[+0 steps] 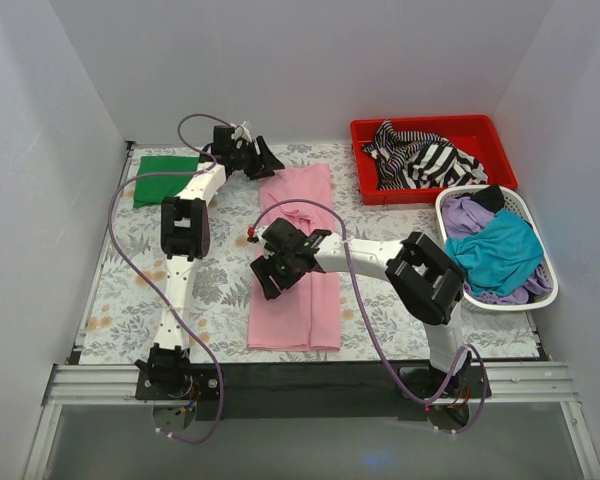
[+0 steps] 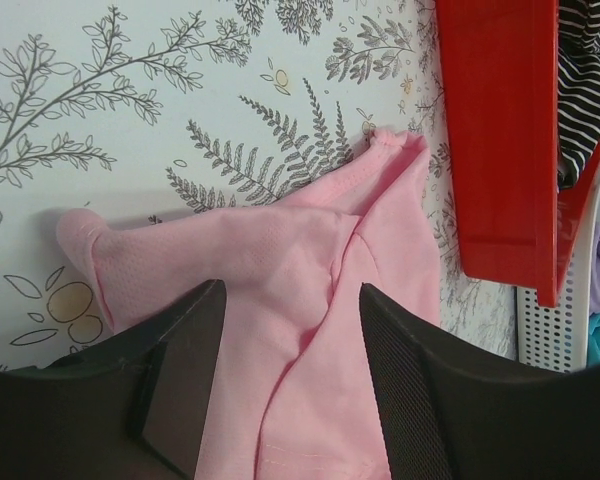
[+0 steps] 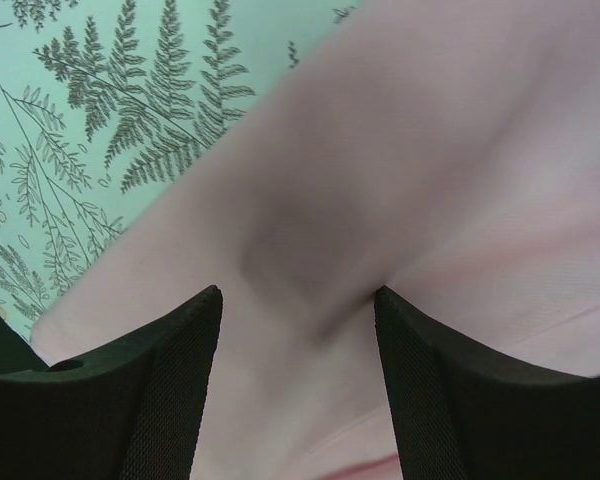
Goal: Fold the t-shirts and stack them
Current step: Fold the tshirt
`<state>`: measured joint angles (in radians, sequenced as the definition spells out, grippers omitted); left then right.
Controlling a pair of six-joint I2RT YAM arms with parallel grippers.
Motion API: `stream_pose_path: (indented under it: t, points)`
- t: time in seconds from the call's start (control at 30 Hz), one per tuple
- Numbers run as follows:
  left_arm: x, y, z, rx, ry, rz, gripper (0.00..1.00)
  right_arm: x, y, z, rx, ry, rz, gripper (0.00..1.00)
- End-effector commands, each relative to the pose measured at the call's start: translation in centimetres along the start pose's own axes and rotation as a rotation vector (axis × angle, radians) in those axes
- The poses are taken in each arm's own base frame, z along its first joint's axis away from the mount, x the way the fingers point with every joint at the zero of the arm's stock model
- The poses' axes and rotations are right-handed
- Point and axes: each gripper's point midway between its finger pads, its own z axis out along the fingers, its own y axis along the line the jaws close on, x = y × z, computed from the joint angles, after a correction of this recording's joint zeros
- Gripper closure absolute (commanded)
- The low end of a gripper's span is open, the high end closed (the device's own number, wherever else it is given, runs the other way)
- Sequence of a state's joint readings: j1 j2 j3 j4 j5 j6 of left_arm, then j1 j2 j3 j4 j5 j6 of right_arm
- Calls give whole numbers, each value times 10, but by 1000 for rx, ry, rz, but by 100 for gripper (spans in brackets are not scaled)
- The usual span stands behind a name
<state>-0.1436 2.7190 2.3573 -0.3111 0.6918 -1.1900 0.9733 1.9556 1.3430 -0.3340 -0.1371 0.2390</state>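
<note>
A light pink t-shirt (image 1: 300, 310) lies folded into a long strip on the floral mat, running from far to near. My left gripper (image 1: 268, 160) is open at its far end; in the left wrist view its fingers straddle a pink fold (image 2: 280, 240) with the gripper (image 2: 290, 290) low over it. My right gripper (image 1: 268, 280) is open over the strip's left edge at mid-length; in the right wrist view the gripper (image 3: 298, 295) has pink cloth (image 3: 430, 150) between its fingers. A folded dark green t-shirt (image 1: 165, 180) lies at the far left.
A red bin (image 1: 430, 124) at the far right holds a black-and-white striped shirt (image 1: 425, 155); both show in the left wrist view, bin (image 2: 495, 150) and shirt (image 2: 580, 90). A white basket (image 1: 442, 215) on the right holds a teal shirt (image 1: 500, 250) and a purple shirt (image 1: 467, 213). White walls enclose the table.
</note>
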Motion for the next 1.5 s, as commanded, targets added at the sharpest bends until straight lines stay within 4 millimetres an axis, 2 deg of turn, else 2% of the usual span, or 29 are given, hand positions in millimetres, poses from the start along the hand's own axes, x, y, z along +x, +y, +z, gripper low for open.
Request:
stream_pose_path:
  t: [0.0,0.07,0.2,0.3,0.37,0.4,0.43,0.47,0.53,0.67,0.73,0.8,1.0,1.17,1.3,1.47]
  points:
    - [-19,15,-12,-54,-50,10,44,-29,5,2,-10,-60,-8,31]
    - [-25,15,-16,-38,-63,4,44,-29,11,6,-35,-51,-14,30]
    - [-33,22,-25,-33,-75,-10,44,-15,20,25,-82,17,-20,30]
    - [-38,26,-30,-26,-86,-24,44,-2,45,34,-121,62,-71,31]
    - [-42,28,-33,-27,-94,-27,44,5,40,35,-44,84,-71,32]
    - [-44,31,-36,-28,-98,-33,44,2,42,29,-22,62,-85,32]
    - [-46,28,-38,-19,-98,-33,44,1,30,27,43,43,-86,31]
    - [-46,29,-39,-20,-99,-33,44,-2,27,22,72,24,-84,30]
    - [-47,27,-40,-14,-99,-29,44,-22,20,6,138,-48,-91,29]
    - [-46,26,-41,-2,-94,-36,44,-52,25,-20,151,-136,-134,29]
    - [-45,27,-41,-3,-93,-37,44,-57,31,-24,125,-143,-156,29]
    - [-45,25,-41,3,-90,-37,44,-57,37,-19,97,-127,-166,29]
    - [-41,25,-42,5,-79,-39,45,-34,59,9,-28,-39,-199,30]
    - [-36,27,-40,9,-68,-44,45,-26,76,27,-129,-16,-209,30]
    - [-36,26,-40,13,-67,-42,45,-13,86,34,-175,17,-222,30]
    - [-36,28,-39,10,-70,-41,45,9,103,32,-212,58,-242,30]
